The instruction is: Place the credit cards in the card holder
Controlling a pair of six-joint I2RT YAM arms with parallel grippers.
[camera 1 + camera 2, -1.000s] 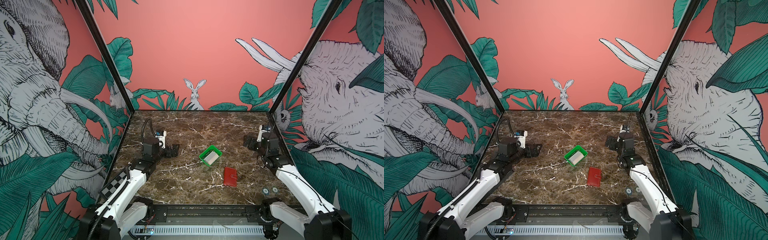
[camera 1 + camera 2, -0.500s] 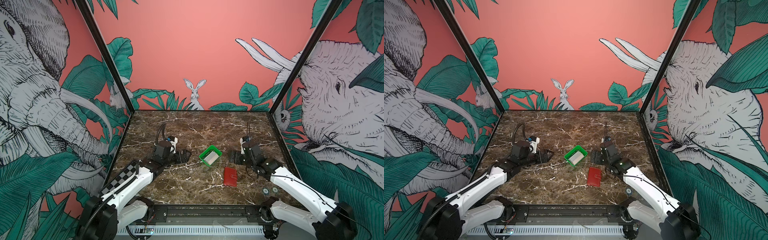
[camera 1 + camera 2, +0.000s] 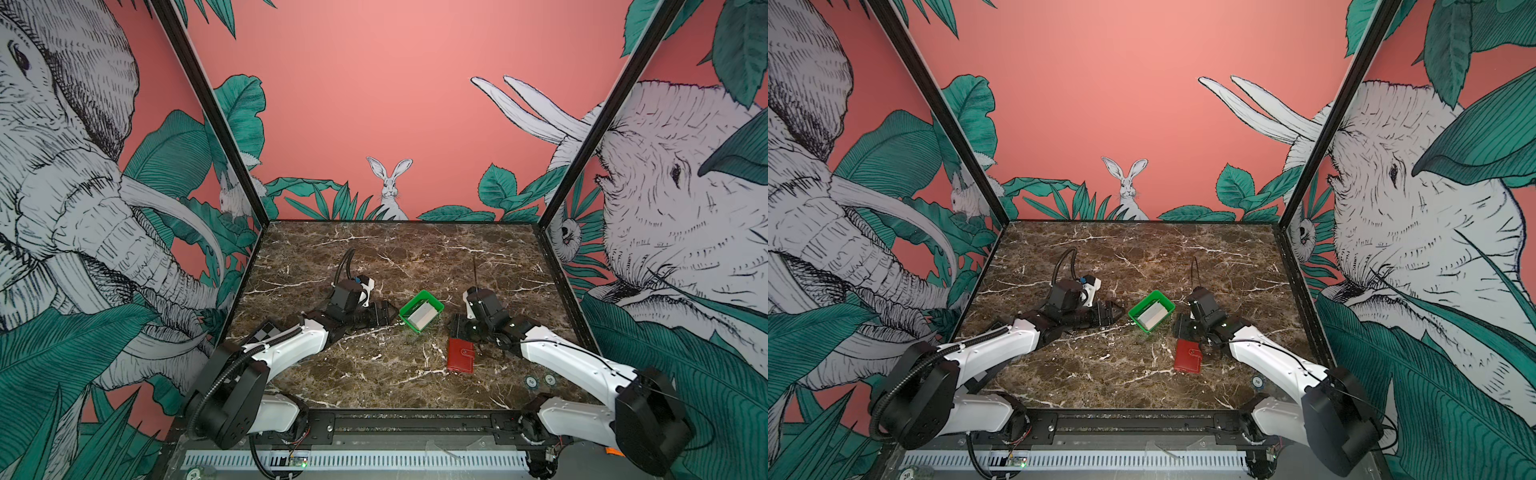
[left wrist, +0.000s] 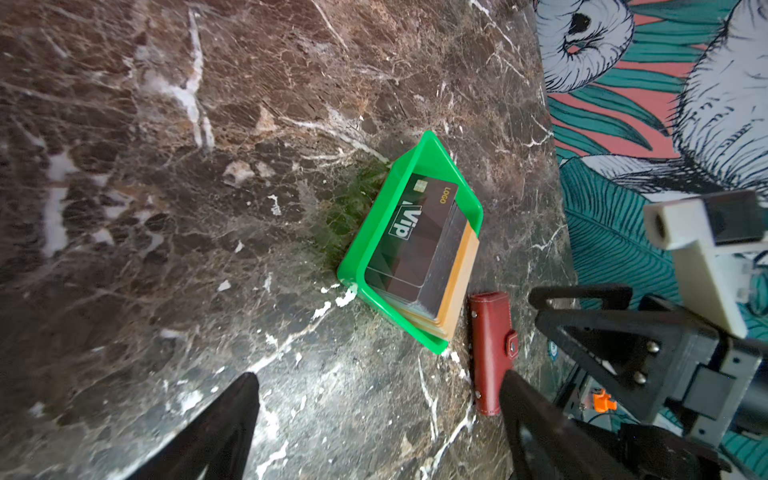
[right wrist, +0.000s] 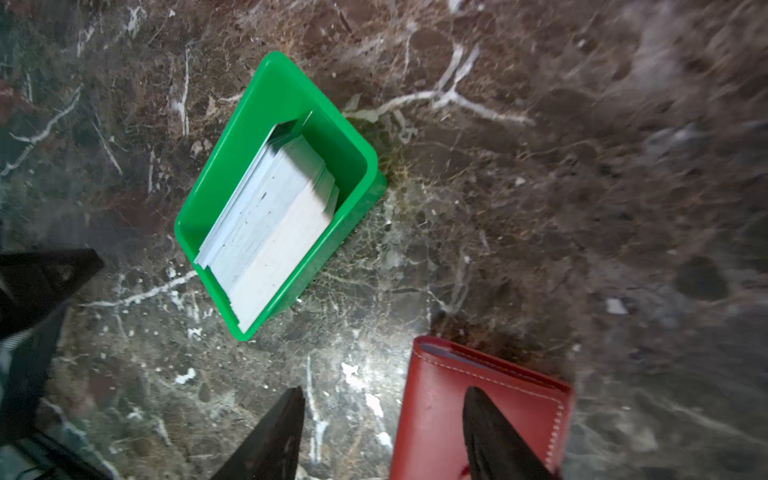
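The credit cards [image 3: 422, 315] [image 3: 1152, 314] stand stacked on edge in a green tray [image 3: 411, 302] [image 3: 1143, 302] mid-table. In the left wrist view the front card [image 4: 415, 232] is black with "VIP" lettering. The right wrist view shows the stack's pale side [image 5: 270, 224]. The red card holder [image 3: 461, 355] [image 3: 1188, 354] lies closed, nearer the front than the tray. My left gripper [image 3: 384, 313] [image 4: 376, 395] is open over bare marble, left of the tray. My right gripper [image 3: 459, 328] [image 5: 384, 399] is open at the holder's far end. One finger is over the holder [image 5: 436, 407], the other over marble.
The tray's walls [image 4: 378, 216] [image 5: 224, 145] rise around the cards. The holder [image 4: 492, 353] lies close beside the tray. Round stickers [image 3: 530, 381] sit near the front right edge. Printed walls close in the table on three sides.
Both arms have swung in from the table's sides toward the middle. The left gripper now sits beside the tray, the right at the card holder. The right jaws have narrowed.
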